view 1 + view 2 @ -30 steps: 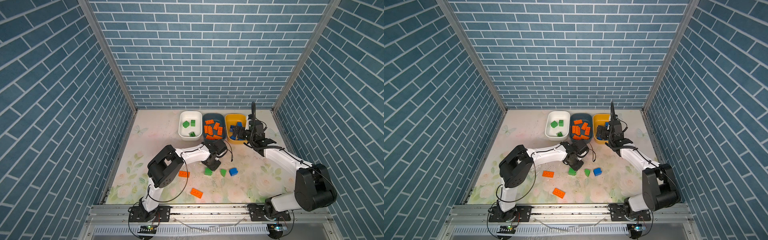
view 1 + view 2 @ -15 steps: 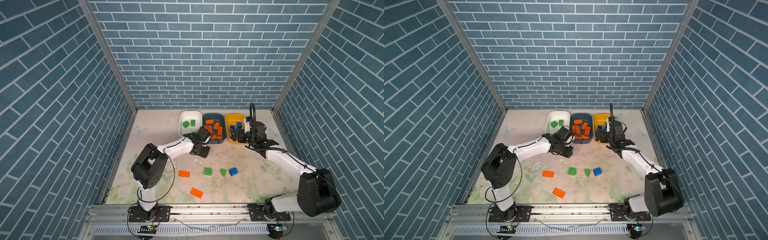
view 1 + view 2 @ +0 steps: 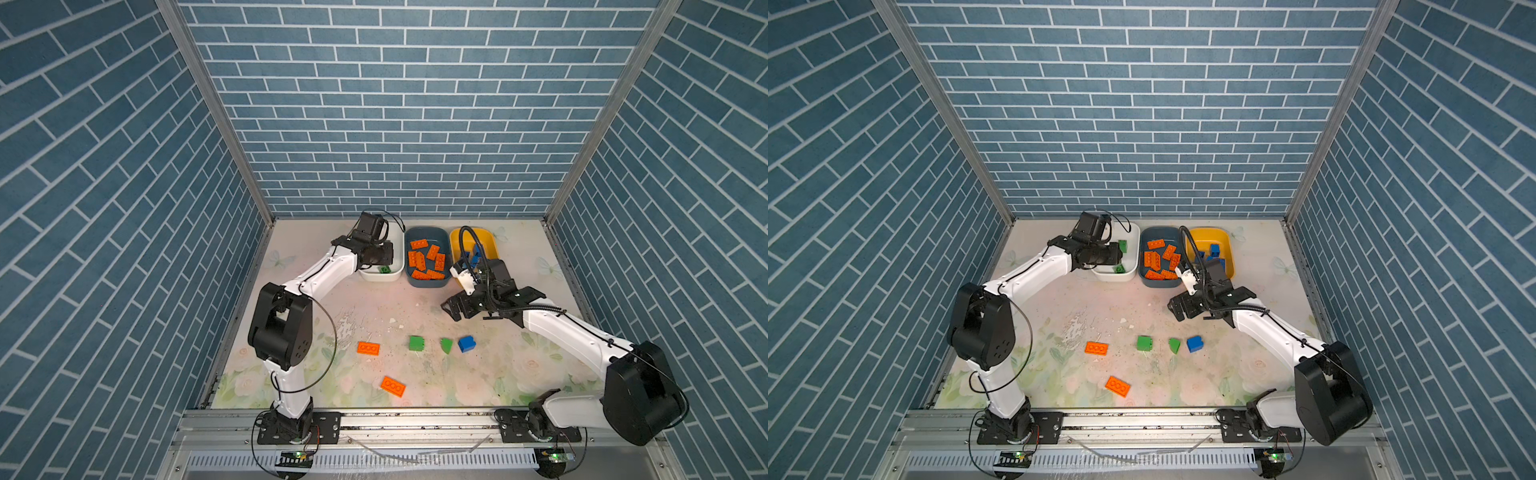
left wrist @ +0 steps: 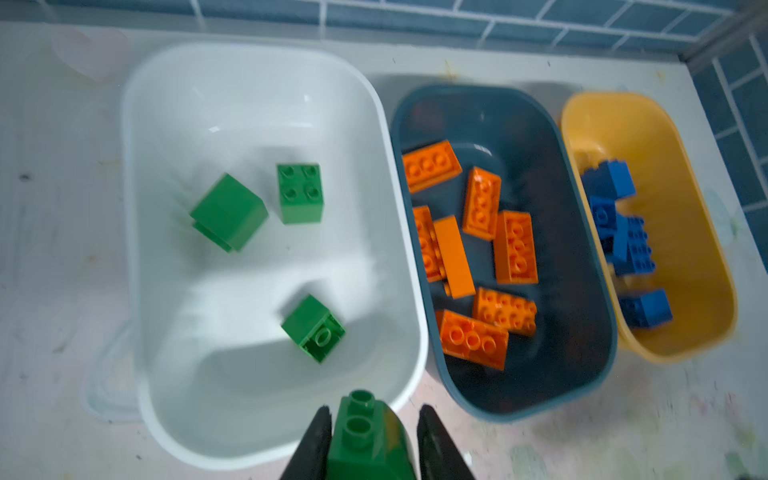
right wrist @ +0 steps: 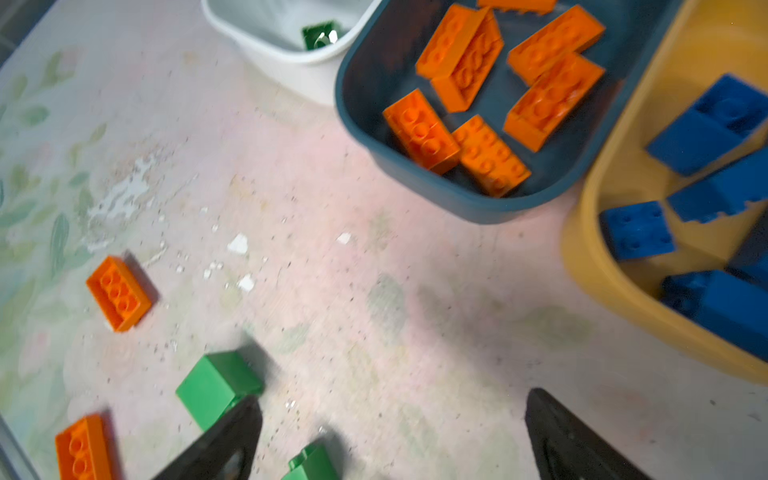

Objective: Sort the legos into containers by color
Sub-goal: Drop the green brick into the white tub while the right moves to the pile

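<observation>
The left gripper (image 4: 371, 419), clamped on a green brick (image 4: 362, 436), hovers at the white tub (image 4: 134, 232) rim, likely to release inside; the right gripper (image 5: 392, 400) hangs open, empty.

No writing, brand, number or sign is readable in any view. The small circuit boards (image 3: 296, 456) at 6 o'clock in both top views perhaps carry print, but too small to tell.

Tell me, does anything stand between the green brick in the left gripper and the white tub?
Nothing visible does. The left gripper holds the green brick over the rim of the white tub; three green bricks inside leave bare floor.
</observation>
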`<action>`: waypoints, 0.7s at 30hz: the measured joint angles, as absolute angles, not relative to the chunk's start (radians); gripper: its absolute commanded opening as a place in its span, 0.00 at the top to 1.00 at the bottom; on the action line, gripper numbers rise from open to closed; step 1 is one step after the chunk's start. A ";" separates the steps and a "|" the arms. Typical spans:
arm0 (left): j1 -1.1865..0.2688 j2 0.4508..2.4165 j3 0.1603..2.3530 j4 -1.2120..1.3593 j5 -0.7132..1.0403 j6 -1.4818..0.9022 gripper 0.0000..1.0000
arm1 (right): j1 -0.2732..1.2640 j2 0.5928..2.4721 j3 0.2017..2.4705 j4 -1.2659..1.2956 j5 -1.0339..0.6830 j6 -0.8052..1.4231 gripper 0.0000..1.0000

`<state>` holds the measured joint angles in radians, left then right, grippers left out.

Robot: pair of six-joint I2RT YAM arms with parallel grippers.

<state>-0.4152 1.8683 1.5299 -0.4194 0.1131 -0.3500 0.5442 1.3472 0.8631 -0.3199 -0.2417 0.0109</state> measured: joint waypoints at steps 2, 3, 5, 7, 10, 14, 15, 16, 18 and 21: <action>-0.395 1.924 1.587 -0.412 0.092 -0.372 0.72 | 0.561 1.356 0.865 -0.368 -0.255 -0.036 0.03; -0.387 1.956 1.617 -0.411 0.082 -0.384 0.70 | 0.570 1.362 0.868 -0.392 -0.262 -0.060 0.03; -0.376 2.017 1.667 -0.418 0.064 -0.406 0.66 | 0.585 1.371 0.869 -0.425 -0.270 -0.107 0.05; -0.371 2.075 1.718 -0.441 0.052 -0.419 0.62 | 0.603 1.375 0.869 -0.456 -0.277 -0.161 0.07; -0.371 2.133 1.780 -0.479 0.044 -0.437 0.41 | 0.636 1.377 0.869 -0.484 -0.294 -0.242 0.14; -0.371 2.132 1.797 -0.508 0.045 -0.442 0.28 | 0.677 1.397 0.869 -0.505 -0.313 -0.340 0.17; -0.371 2.127 1.797 -0.512 0.045 -0.443 0.26 | 0.686 1.408 0.869 -0.509 -0.315 -0.362 0.17; -0.371 2.122 1.795 -0.513 0.045 -0.441 0.24 | 0.694 1.419 0.869 -0.514 -0.316 -0.381 0.18; -0.371 2.101 1.781 -0.509 0.045 -0.442 0.21 | 0.711 1.441 0.868 -0.523 -0.315 -0.424 0.19; -0.371 2.048 1.742 -0.503 0.045 -0.440 0.18 | 0.733 1.464 0.867 -0.538 -0.302 -0.484 0.20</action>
<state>-0.3714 2.0476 1.7416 -0.5026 0.0452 -0.4404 0.7334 1.4639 0.8673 -0.5385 -0.3016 -0.4835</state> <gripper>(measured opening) 0.813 0.809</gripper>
